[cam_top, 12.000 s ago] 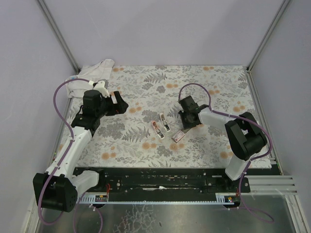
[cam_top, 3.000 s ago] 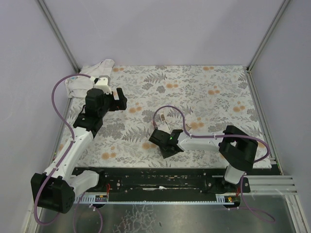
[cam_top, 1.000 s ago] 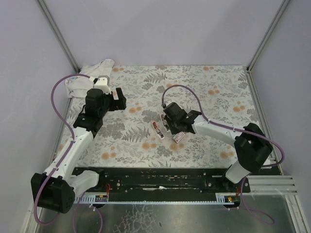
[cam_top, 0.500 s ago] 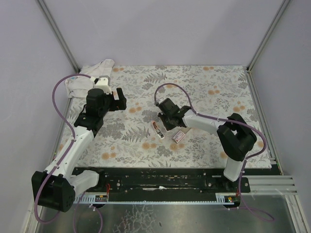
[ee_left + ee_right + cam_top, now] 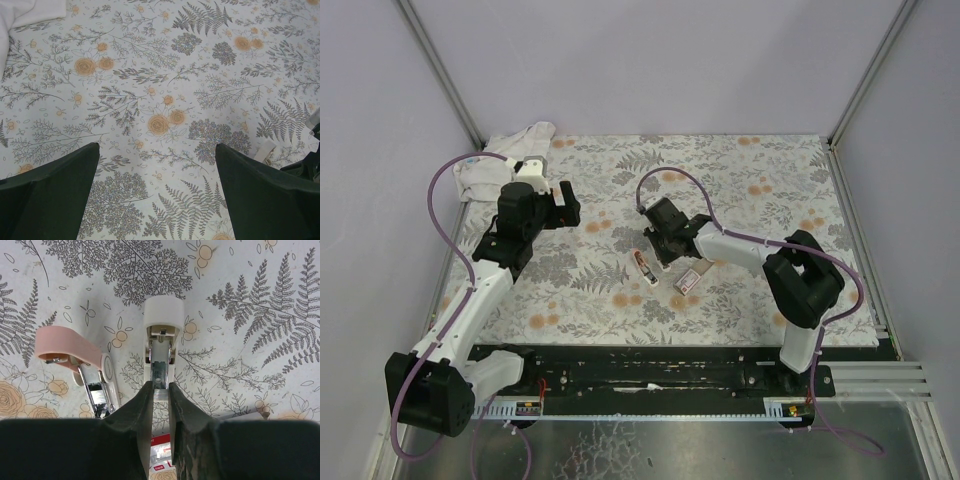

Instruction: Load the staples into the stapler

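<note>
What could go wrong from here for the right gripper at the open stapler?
The right gripper pinches what looks like a thin staple strip right at the open channel of the cream stapler; slightly off line, it may catch the rail or break. The pink stapler lies close beside and may get nudged.

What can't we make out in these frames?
Staple box: right wrist, contents hidden behind right gripper and cut by the bottom edge; top view, too small.
Cream stapler: top view, mostly under the gripper.
Staple strip in the gripper or not: right wrist, gap too narrow.
</note>
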`<state>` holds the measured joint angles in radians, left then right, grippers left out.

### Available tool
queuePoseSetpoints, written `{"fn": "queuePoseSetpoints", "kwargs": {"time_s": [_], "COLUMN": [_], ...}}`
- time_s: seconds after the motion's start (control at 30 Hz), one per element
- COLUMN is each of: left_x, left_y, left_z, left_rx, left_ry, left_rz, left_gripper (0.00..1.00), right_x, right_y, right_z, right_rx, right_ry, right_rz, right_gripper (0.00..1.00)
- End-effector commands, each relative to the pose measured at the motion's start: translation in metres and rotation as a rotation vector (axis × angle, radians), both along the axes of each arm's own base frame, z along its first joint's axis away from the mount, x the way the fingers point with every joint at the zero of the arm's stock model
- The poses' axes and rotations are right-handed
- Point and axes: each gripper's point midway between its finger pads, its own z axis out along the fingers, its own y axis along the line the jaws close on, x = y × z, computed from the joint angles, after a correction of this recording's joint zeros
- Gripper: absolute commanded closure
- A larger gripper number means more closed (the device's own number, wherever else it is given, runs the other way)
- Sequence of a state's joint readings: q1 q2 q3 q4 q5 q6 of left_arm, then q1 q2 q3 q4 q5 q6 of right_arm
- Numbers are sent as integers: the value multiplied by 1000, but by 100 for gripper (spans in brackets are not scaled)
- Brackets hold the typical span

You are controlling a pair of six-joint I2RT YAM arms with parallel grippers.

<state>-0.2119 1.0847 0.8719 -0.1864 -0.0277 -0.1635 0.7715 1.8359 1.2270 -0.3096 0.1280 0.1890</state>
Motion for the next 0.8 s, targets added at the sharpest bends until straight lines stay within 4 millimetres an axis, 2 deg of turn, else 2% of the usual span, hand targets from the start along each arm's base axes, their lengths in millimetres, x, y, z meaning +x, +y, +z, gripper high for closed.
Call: {"fn": "queuePoseSetpoints", "kwargs": {"time_s": [0.0, 0.77], "left_x": [6, 6], "left_y": [-1, -1], "left_z": [7, 8], "left_rx": [-10, -11], "left_ry": [-33, -36], "left_rz": [2, 2], "left_gripper": [1, 1], "right_x": [16, 14], "right_y": [12, 9], "right_z": [15, 0], "right_rx": [40, 14], "right_ry": [-41, -14], "right_rz": [19, 34], "right_gripper": [78, 79]}}
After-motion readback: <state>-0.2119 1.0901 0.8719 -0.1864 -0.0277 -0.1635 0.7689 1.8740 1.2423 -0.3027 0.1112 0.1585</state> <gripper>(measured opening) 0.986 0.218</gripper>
